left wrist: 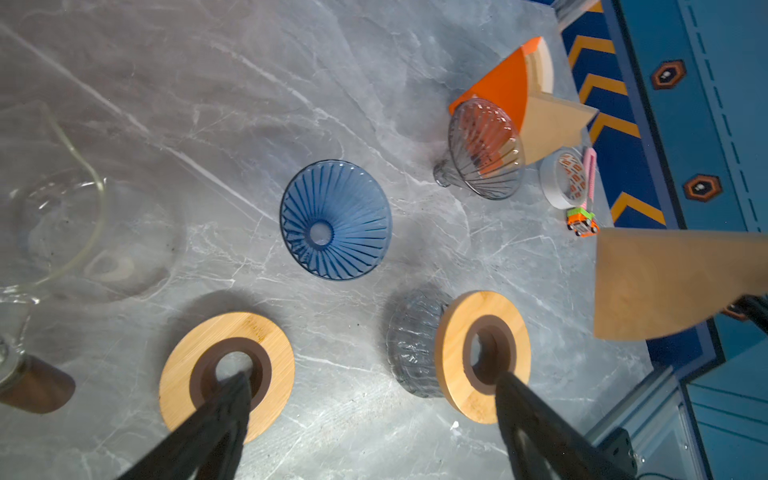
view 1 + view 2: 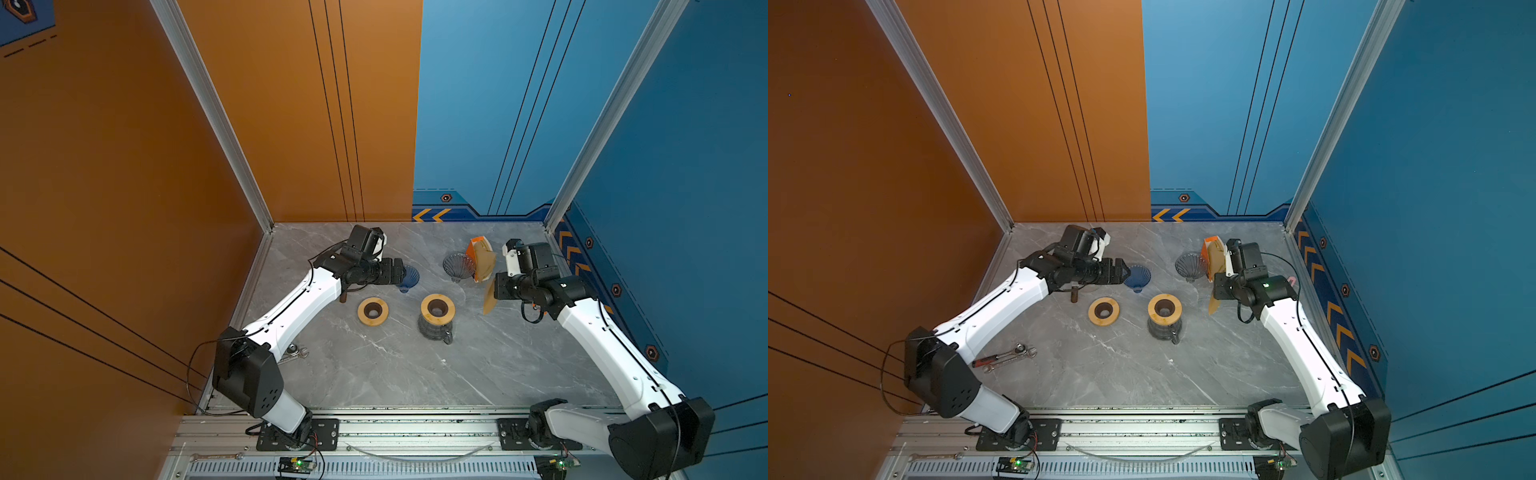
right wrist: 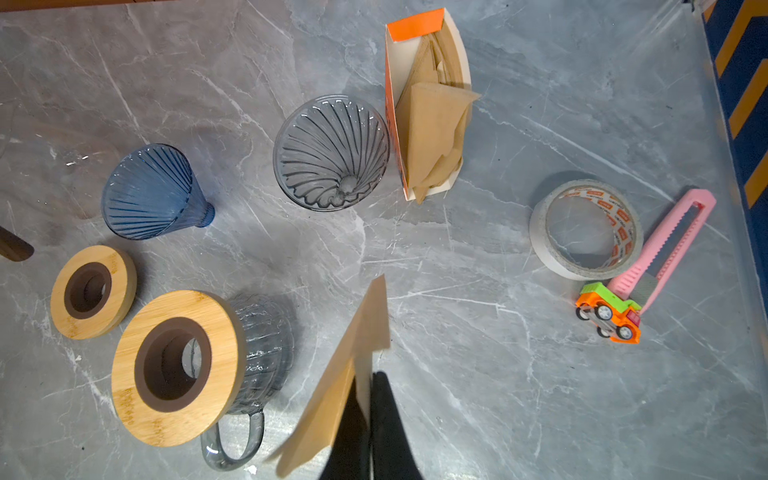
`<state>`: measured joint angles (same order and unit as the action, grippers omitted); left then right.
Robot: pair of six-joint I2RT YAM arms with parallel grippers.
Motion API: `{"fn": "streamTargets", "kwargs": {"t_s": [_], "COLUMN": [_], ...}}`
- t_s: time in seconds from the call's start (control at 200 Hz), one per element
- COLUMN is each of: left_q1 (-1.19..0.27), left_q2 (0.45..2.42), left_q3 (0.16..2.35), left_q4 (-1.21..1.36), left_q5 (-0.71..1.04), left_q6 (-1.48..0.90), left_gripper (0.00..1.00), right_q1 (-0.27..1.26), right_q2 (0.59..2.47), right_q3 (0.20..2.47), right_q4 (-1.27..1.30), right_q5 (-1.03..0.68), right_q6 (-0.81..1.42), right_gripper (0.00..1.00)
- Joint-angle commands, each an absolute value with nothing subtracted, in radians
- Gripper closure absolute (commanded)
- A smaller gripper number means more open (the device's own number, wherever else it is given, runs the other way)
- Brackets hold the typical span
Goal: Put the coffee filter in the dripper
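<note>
My right gripper (image 3: 365, 376) is shut on a brown paper coffee filter (image 3: 351, 374), which hangs folded above the table on the right in both top views (image 2: 489, 297) (image 2: 1214, 302). A blue ribbed dripper (image 2: 409, 277) (image 1: 336, 219) stands upright, mouth up. My left gripper (image 1: 372, 376) is open and empty, its fingertips well above the blue rim (image 2: 1131, 274). A grey clear dripper (image 2: 458, 266) (image 3: 331, 151) stands upright beside the filter box.
An orange filter box (image 3: 428, 124) holds more filters. One wooden ring (image 2: 372, 311) lies flat; another (image 2: 437, 308) tops a grey glass mug (image 3: 266, 332). Tape roll (image 3: 586, 228), pink cutter (image 3: 665, 245), toy car (image 3: 609, 313) sit right. Wrenches (image 2: 1005, 357) lie left. A glass carafe (image 1: 54, 208) stands by my left arm.
</note>
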<state>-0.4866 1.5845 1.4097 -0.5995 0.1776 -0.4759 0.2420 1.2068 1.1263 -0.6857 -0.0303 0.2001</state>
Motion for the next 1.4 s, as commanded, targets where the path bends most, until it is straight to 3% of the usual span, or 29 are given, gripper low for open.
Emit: {"fn": "streamTargets", "kwargs": {"t_s": [0.0,0.185,0.461,0.641,1.397], "left_q1": [-0.479,-0.484,-0.494,-0.491,-0.478], "left_q2": [1.643,1.711,1.695,1.633,1.523], "left_q3": [1.467,1.527,1.557,1.544,1.443], "left_q4": [-0.659,-0.677,-0.667,-0.668,-0.613], "left_q5": [0.124,0.135,0.241,0.300,0.378], "left_q6": [-0.543,-0.555,-0.361,-0.264,-0.247], "left_gripper": [0.08,0.09,0.00,0.02,0.02], "right_q1": [0.240,0.207,0.117,0.086,0.095], "right_q2": [1.176,1.210,1.342,1.439,1.841], "right_q3": [1.091,1.069,1.123,1.173,1.572], "right_q4": [-0.602,-0.547,-0.494,-0.470,-0.695], "right_q5": [-0.040,-0.009,-0.138,-0.224,-0.104], "right_q6": [0.198,0.178,0.125,0.095,-0.068], "right_gripper": [1.00,1.00,1.00,1.00,1.00]}}
